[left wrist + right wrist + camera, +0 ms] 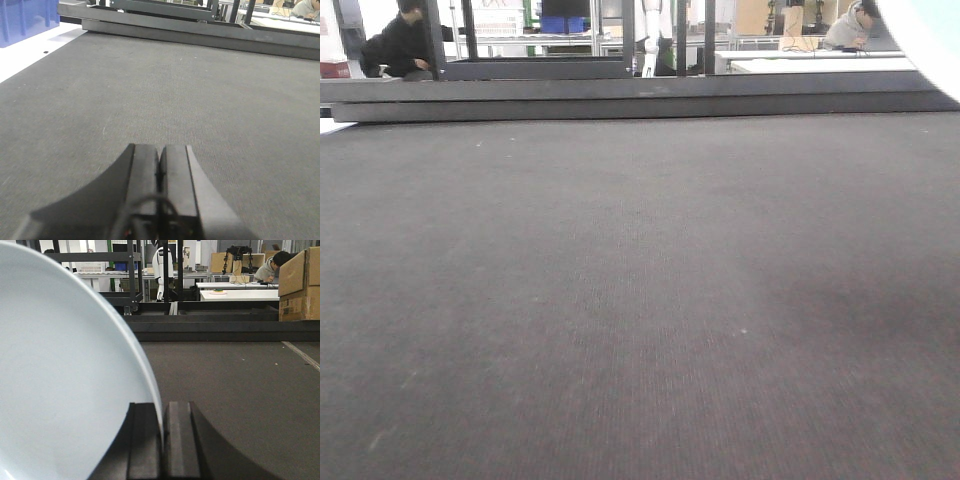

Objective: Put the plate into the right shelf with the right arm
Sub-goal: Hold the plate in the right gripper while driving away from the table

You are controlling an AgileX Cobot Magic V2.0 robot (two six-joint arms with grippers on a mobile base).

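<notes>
Front view: dark grey mat (pixel 640 300) fills the frame. The blurry white curve in the top-right corner is probably the plate (pixel 925 25).

Left wrist: left gripper (pixel 160 150) has its fingers pressed together on nothing, low over the mat. Blue bin (pixel 25 20) at top left.

Right wrist: right gripper (pixel 163 407) is pinched on the plate's rim. The plate is plain glossy white with a smooth curved edge, stands on edge in the gripper and fills the left half.

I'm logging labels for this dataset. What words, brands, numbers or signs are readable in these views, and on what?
No text can be read.
plate: plain white, unmarked.
cardboard box: no legible print on the faces shown.
white crate in the background: too small and blurred to tell.
</notes>
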